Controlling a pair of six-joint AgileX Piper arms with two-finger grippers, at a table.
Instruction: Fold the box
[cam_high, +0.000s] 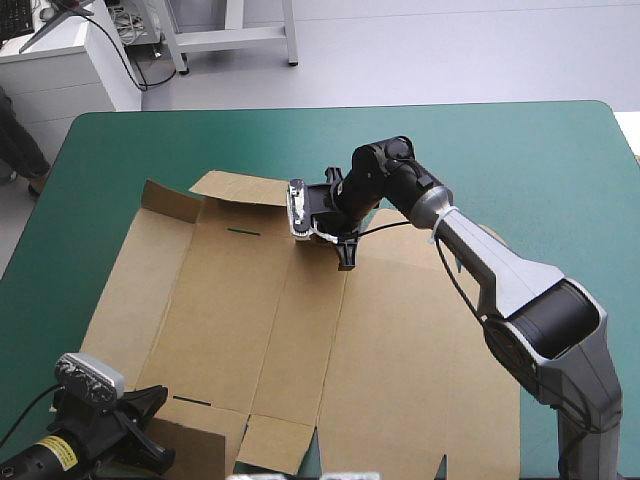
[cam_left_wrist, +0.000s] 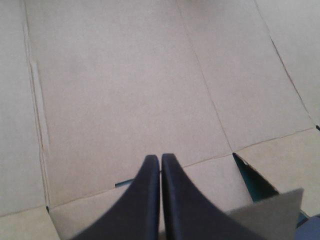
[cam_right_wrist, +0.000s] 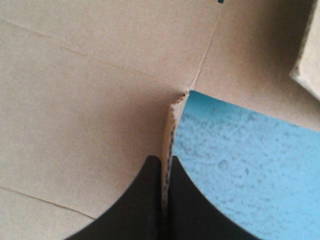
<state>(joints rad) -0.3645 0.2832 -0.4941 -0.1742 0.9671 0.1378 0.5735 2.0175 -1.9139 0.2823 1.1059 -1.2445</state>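
- The left gripper (cam_left_wrist: 160, 160) is over the near left corner of the box (cam_high: 260, 330). Its black fingers are pressed together into one pointed arch.
- Under and ahead of this gripper the brown board lies flat, with crease lines running away from the fingertips.
- A small flap (cam_left_wrist: 200, 175) lies right under the fingertips. A cut on one side of it shows a sliver of the teal-green table (cam_left_wrist: 248, 179).
- Off to one side of the left gripper, a narrow slit (cam_high: 192, 401) is cut into the board.
- The box is one cut sheet spread open across the middle of the table. It reaches from the left gripper to well past the right one.
- At the sheet's far left corner, two flaps (cam_high: 170, 200) tilt up a little off the table.
- The right gripper (cam_high: 347, 258) points down at the far part of the box, about midway along the sheet.
- Its fingers are all but closed and pinch a cut edge of the board, which stands thin between them.
- Just ahead of those fingertips, the pinched edge ends in a frayed corner (cam_right_wrist: 176, 104) where the cut meets a crease.
- On one side of the right gripper is board. On the other side is bare table, close against the held edge.
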